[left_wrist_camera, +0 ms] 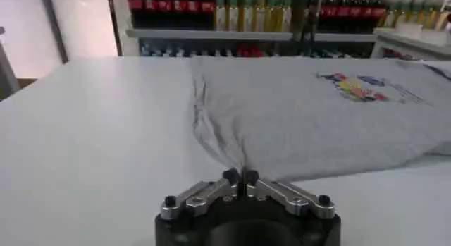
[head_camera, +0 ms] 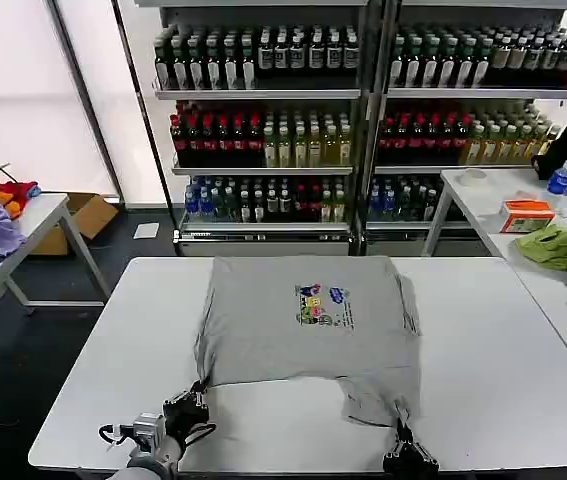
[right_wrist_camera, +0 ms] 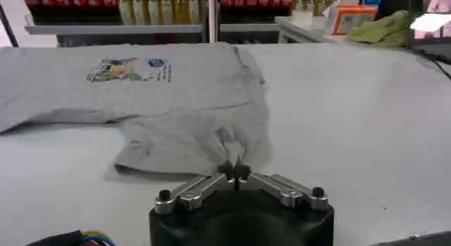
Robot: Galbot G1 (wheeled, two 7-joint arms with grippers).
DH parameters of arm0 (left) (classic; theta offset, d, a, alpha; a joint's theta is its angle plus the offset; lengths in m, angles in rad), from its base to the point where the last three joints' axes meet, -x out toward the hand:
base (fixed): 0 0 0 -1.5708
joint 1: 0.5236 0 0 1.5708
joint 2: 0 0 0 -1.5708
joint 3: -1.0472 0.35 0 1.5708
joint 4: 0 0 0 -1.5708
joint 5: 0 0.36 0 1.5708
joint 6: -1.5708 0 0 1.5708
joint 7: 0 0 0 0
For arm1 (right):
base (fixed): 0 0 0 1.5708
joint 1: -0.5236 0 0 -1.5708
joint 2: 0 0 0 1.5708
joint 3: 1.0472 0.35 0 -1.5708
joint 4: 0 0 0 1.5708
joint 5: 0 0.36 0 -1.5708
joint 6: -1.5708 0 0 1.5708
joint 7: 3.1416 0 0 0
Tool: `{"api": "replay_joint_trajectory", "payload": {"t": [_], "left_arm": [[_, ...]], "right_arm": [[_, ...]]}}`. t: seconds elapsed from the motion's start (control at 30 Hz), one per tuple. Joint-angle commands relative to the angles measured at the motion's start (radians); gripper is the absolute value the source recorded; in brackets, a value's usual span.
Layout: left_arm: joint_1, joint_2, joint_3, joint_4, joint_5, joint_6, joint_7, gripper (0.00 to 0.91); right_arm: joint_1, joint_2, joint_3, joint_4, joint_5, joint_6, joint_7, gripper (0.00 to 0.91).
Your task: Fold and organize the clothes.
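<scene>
Your grey shirt [head_camera: 308, 325] lies flat on the table [head_camera: 493, 370], print up, long axis running left to right; both the left claw [head_camera: 201, 388] and right claw [head_camera: 403, 432] are pinched closed on its near edge.

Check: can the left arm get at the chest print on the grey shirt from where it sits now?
Probably yes. The left gripper is shut on the grey shirt at its near left corner; the chest print lies beyond on flat fabric, nothing between. It would have to release first.
</scene>
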Motion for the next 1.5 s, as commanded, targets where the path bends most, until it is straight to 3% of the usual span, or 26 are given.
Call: {"api": "replay_joint_trajectory", "payload": {"t": [0.03, 0.57, 0.77, 1.13, 1.5], "left_arm": [[-0.015, -0.018, -0.004, -0.040, -0.009, -0.088, 0.001, 0.010], [-0.166, -0.009, -0.023, 0.008, -0.054, -0.115, -0.007, 0.000], [-0.252, 0.003, -0.017, 0.053, -0.078, -0.112, -0.009, 0.010], [-0.391, 0.014, 0.012, 0.185, -0.100, -0.120, -0.028, 0.000], [-0.504, 0.005, 0.025, 0.357, -0.103, -0.121, -0.025, 0.000]], "right_arm": [[0.013, 0.001, 0.012, 0.061, -0.006, 0.034, -0.034, 0.000], [0.170, 0.014, 0.090, 0.057, -0.018, 0.018, -0.093, 0.000], [0.319, -0.002, 0.119, 0.014, 0.033, -0.034, -0.098, 0.000], [0.586, -0.057, 0.085, -0.193, 0.072, -0.060, -0.118, 0.000], [0.765, -0.053, 0.028, -0.390, 0.075, -0.060, -0.144, 0.000]]}}
